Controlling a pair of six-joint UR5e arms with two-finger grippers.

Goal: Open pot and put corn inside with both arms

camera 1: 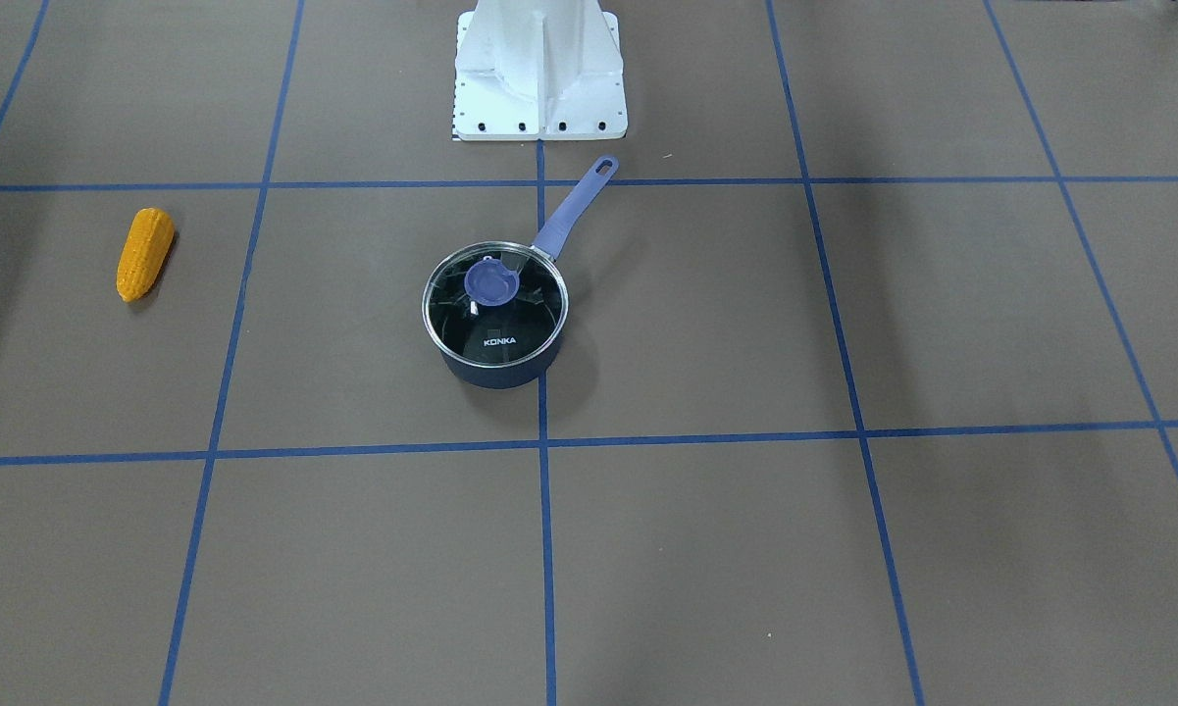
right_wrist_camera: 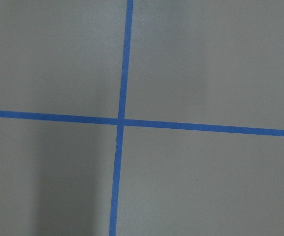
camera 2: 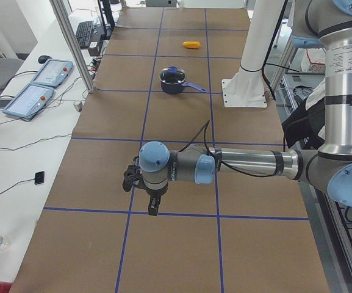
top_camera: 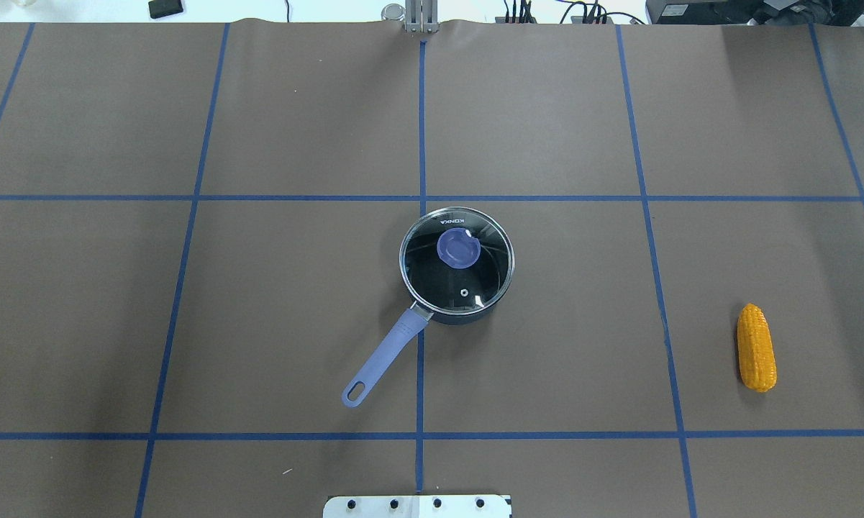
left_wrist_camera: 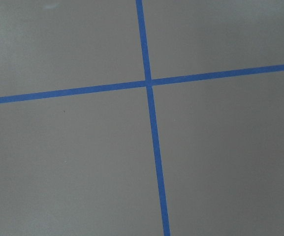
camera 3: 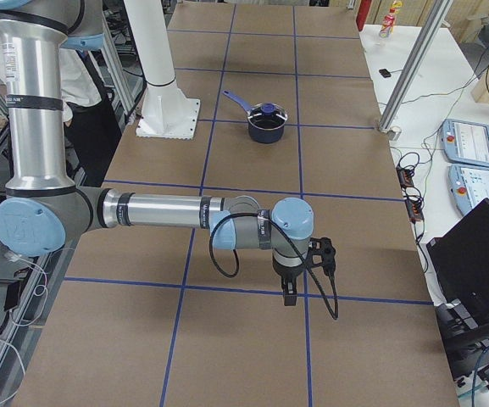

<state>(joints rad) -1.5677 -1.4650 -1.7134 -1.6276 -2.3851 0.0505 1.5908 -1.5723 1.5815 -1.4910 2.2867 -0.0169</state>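
Note:
The dark pot (camera 1: pixel 495 338) stands at the table's middle with its glass lid (top_camera: pixel 457 262) on, a purple knob (camera 1: pixel 491 282) on top, and a purple handle (camera 1: pixel 574 211) pointing toward the robot's base. The orange-yellow corn (top_camera: pixel 755 347) lies flat on the robot's right side, far from the pot, and also shows in the front-facing view (camera 1: pixel 144 253). My left gripper (camera 2: pixel 153 207) shows only in the exterior left view, high over the table end. My right gripper (camera 3: pixel 288 292) shows only in the exterior right view. I cannot tell whether either is open or shut. Both wrist views show only table.
The white base pedestal (camera 1: pixel 539 78) stands behind the pot. Blue tape lines (top_camera: pixel 421 144) grid the brown table cover. Teach pendants (camera 2: pixel 41 85) and cables lie on a white side table; a laptop (camera 3: pixel 481 254) sits beyond the other end.

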